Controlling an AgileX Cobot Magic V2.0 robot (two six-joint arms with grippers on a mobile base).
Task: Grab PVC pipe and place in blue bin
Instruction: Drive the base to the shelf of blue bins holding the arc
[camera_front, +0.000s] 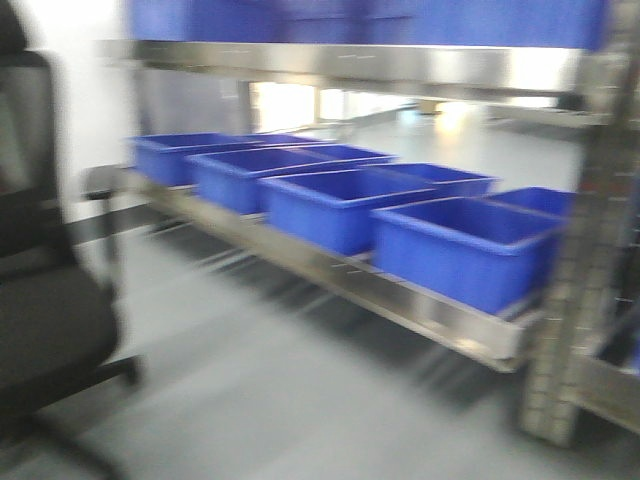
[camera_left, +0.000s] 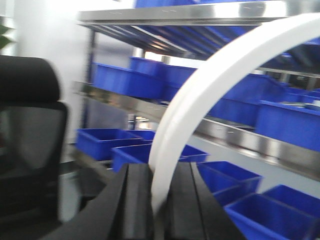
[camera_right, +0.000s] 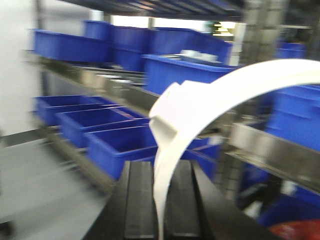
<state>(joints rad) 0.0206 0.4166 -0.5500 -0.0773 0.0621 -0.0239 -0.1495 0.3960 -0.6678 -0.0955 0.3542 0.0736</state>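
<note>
The steel shelving rack (camera_front: 430, 310) and its open blue plastic bins (camera_front: 470, 250) stand ahead of both grippers. With every view smeared, the long bend could clip a shelf edge or twist out of so narrow a grip. The white curved PVC pipe (camera_left: 200, 100) arcs up and rightward from the left gripper (camera_left: 159, 177), whose black fingers press onto it, while the right gripper (camera_right: 161, 172) likewise pinches a white flared pipe bend (camera_right: 200, 105).

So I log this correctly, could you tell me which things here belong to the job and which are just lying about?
Job: curved white pipe in left hand; collared white pipe in right hand; blue bins.
Lying about: black office chair; steel shelving.
</note>
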